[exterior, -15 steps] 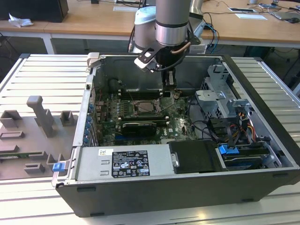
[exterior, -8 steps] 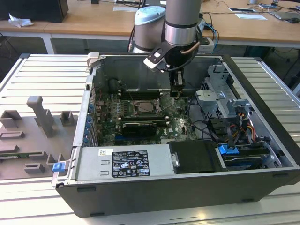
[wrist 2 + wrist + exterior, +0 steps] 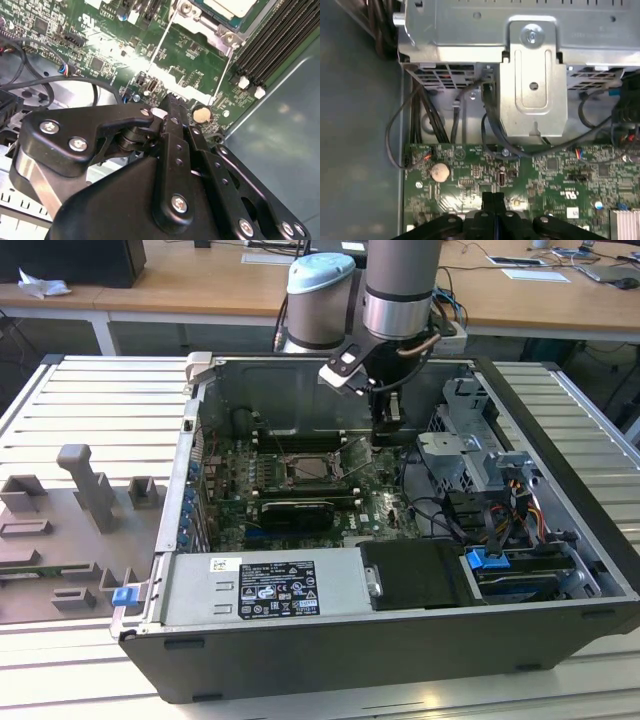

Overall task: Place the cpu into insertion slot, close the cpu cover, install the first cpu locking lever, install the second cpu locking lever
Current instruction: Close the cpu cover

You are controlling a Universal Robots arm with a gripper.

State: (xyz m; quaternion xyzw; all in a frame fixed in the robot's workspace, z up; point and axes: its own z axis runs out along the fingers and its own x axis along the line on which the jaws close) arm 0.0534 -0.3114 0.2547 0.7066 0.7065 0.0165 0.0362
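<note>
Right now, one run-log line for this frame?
gripper: shut, nothing held | position: over motherboard, beside coin cell | cpu: in socket, apart from gripper

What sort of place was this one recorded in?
Probably a robotics lab or workshop: an open computer case lies on a slotted metal table, a robot arm reaches into it, and wooden desks stand behind.

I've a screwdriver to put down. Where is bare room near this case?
The ribbed metal table is bare beyond the grey plastic fixtures on the exterior view's left and beside the open black computer case on its right. Inside is crowded: black gripper, cables.
</note>
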